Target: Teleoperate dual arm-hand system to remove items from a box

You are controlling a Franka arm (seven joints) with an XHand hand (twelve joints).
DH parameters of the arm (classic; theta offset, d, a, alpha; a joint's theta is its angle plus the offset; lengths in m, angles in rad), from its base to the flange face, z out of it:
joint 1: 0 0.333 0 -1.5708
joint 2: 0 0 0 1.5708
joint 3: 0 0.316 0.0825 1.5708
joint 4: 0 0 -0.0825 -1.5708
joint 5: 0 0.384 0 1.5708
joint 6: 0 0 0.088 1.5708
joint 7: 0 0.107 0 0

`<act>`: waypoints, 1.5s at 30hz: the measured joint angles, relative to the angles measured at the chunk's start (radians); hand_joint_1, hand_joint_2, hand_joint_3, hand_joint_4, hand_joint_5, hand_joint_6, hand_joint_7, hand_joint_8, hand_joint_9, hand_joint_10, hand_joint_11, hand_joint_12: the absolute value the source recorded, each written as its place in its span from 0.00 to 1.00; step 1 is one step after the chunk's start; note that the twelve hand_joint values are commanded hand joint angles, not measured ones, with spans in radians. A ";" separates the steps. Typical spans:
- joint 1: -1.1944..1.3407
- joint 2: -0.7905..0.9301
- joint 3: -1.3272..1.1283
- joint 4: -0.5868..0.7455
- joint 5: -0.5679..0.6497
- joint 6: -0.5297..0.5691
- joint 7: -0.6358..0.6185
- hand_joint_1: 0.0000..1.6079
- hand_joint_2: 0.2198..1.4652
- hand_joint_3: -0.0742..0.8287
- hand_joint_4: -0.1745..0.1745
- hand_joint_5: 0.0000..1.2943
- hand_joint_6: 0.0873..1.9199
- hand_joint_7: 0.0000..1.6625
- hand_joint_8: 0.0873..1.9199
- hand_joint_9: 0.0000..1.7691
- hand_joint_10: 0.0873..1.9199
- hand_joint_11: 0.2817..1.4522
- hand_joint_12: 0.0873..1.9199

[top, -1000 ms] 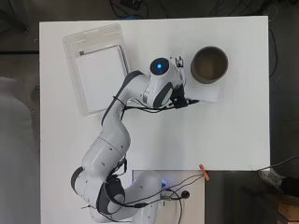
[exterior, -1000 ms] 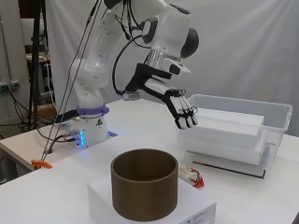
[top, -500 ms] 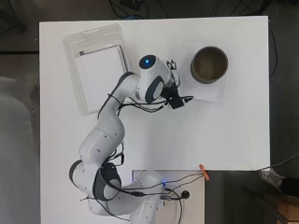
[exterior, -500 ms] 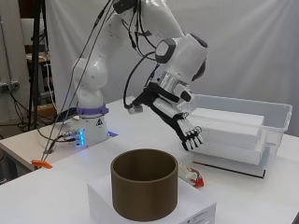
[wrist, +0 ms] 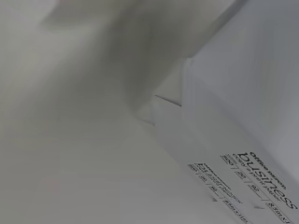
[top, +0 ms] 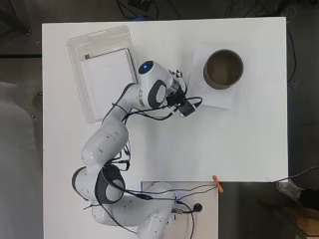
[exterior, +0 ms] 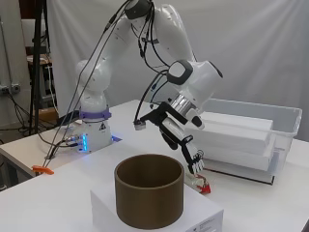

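Observation:
A clear plastic box [top: 79,74] [exterior: 287,121] holds a flat white block [top: 107,72] [exterior: 236,137]. My hand [top: 180,101] [exterior: 182,136] hangs between that box and the brown cylinder [top: 223,68] [exterior: 149,195]. It is open, with straight fingers [exterior: 195,162] pointing down at the table and holding nothing. Just under the fingertips lies a small red and white item [exterior: 203,186] on the table. The cylinder stands on a white carton [top: 222,97] [exterior: 198,220]. In the wrist view the printed edge of a white carton [wrist: 243,158] shows at the right, very close.
An orange clip [top: 216,182] [exterior: 41,169] lies at the table's edge near the arm's base [exterior: 91,135]. Cables trail from the base [top: 164,191].
The arm has swung toward the clear box and the hand has dropped lower, its fingers now pointing down close to the small red item.

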 joint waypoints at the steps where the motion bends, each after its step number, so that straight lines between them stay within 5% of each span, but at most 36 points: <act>1: -0.004 -0.003 0.006 0.000 -0.003 0.002 0.001 0.09 0.52 0.07 0.45 0.10 0.00 0.14 0.00 0.18 0.00 0.10 0.00; 23: -0.142 -0.101 0.156 0.121 0.036 -0.042 0.022 0.11 0.56 0.09 0.35 0.06 0.00 0.14 0.00 0.17 0.00 0.10 0.00; 24: -0.152 -0.108 0.163 0.129 0.036 -0.047 0.021 0.19 0.61 0.10 0.41 0.19 0.00 0.25 0.00 0.27 0.00 0.16 0.00; 25: -0.160 -0.116 0.173 0.140 0.035 -0.051 0.022 0.44 0.66 0.10 0.29 0.37 0.24 0.38 0.17 0.41 0.11 0.29 0.00; 26: -0.166 -0.122 0.181 0.149 0.033 -0.053 0.022 0.59 0.71 0.10 0.53 0.51 0.56 0.47 0.51 0.51 0.46 0.39 0.30; 27: -0.169 -0.124 0.182 0.155 0.037 -0.058 0.018 0.67 0.75 0.11 0.74 0.60 0.77 0.55 0.74 0.60 0.71 0.49 0.58; 29: -0.159 -0.111 0.156 0.173 0.051 -0.100 0.008 0.73 0.78 0.11 0.94 0.66 0.95 0.62 0.95 0.69 0.93 0.57 0.87; 32: -0.129 -0.063 0.087 0.185 0.080 -0.137 -0.004 0.75 0.80 0.10 1.00 0.67 1.00 0.64 1.00 0.70 0.99 0.59 0.96; 36: -0.155 -0.072 0.096 0.167 0.110 -0.127 -0.018 0.75 0.80 0.10 1.00 0.67 1.00 0.64 1.00 0.70 1.00 0.59 0.97; 37: -0.163 -0.078 0.114 0.163 0.117 -0.125 -0.021 0.54 0.78 0.09 0.84 0.57 0.73 0.55 0.72 0.61 0.72 0.45 0.71; 38: -0.173 -0.086 0.135 0.157 0.124 -0.121 -0.024 0.31 0.69 0.07 0.61 0.35 0.42 0.39 0.41 0.44 0.42 0.29 0.42; 40: -0.174 -0.092 0.147 0.153 0.127 -0.121 -0.023 0.08 0.56 0.07 0.37 0.12 0.08 0.21 0.08 0.26 0.09 0.16 0.09; 44: -0.151 -0.112 0.165 0.138 0.053 -0.152 0.047 0.00 0.53 0.09 0.29 0.04 0.00 0.15 0.00 0.19 0.00 0.11 0.00; 45: -0.151 -0.116 0.170 0.137 0.043 -0.162 0.057 0.09 0.60 0.10 0.30 0.05 0.00 0.14 0.00 0.18 0.00 0.11 0.00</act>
